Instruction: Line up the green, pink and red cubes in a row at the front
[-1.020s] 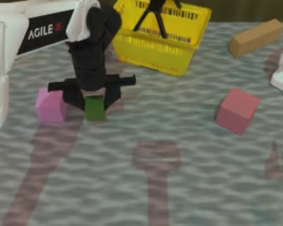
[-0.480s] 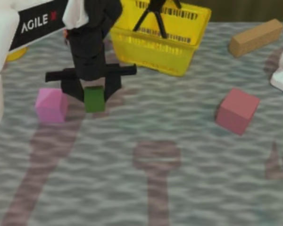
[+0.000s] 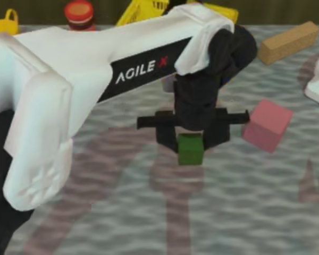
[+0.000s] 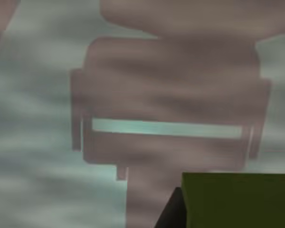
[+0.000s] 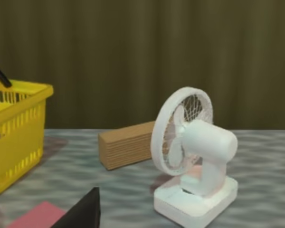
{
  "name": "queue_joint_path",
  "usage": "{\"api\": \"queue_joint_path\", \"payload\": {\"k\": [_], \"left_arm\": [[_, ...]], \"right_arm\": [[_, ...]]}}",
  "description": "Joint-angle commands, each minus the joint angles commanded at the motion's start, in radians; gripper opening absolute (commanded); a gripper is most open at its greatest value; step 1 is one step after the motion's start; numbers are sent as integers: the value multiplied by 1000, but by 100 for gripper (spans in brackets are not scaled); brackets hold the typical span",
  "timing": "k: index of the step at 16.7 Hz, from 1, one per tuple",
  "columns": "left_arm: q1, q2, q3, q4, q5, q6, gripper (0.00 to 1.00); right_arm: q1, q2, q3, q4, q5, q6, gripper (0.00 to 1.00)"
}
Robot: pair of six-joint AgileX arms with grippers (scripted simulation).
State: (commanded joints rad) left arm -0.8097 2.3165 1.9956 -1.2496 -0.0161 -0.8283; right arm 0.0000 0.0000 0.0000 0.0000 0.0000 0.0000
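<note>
- Since the earlier frames the left arm has swung from the table's left to its middle; the left gripper (image 3: 191,139) now sits just left of the red cube (image 3: 267,125), carrying the green cube (image 3: 191,149) with it.
- The green cube was beside the pink cube a second ago; now it is well apart from that spot, at the table's centre, over the arm's shadow.
- The pink cube is no longer visible in the top view: the arm's white body covers the left side where it stood.
- The yellow basket (image 3: 141,7) is mostly hidden behind the arm now; only a bit of its rim shows at the back.
- The red cube and the tan block (image 3: 288,42) have not moved.
- Left jaws: clamped on the green cube, black fingers (image 3: 166,139) on either side of it.
- Green cube: small, dark green, matte, plain faces, sitting square between the fingers; the left wrist view shows its olive face (image 4: 237,199) above the gripper's shadow on the table (image 4: 28,142).
- Red cube: the largest, dull salmon, turned at an angle to the table edge, at right of centre.
- Right arm is parked at the right edge; its wrist view shows a white fan (image 5: 192,156), the tan block, the basket and one dark finger (image 5: 83,211); I cannot tell how its jaws stand.
</note>
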Motion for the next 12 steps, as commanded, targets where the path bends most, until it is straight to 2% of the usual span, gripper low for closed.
{"api": "queue_joint_path", "payload": {"k": [3, 5, 12], "left_arm": [[-139, 3, 34, -26, -2, -122, 0], [-181, 0, 45, -33, -4, -163, 0], [-182, 5, 8, 10, -4, -166, 0]], "right_arm": [[0, 0, 0, 0, 0, 0, 100], [0, 0, 0, 0, 0, 0, 100], [0, 0, 0, 0, 0, 0, 100]]}}
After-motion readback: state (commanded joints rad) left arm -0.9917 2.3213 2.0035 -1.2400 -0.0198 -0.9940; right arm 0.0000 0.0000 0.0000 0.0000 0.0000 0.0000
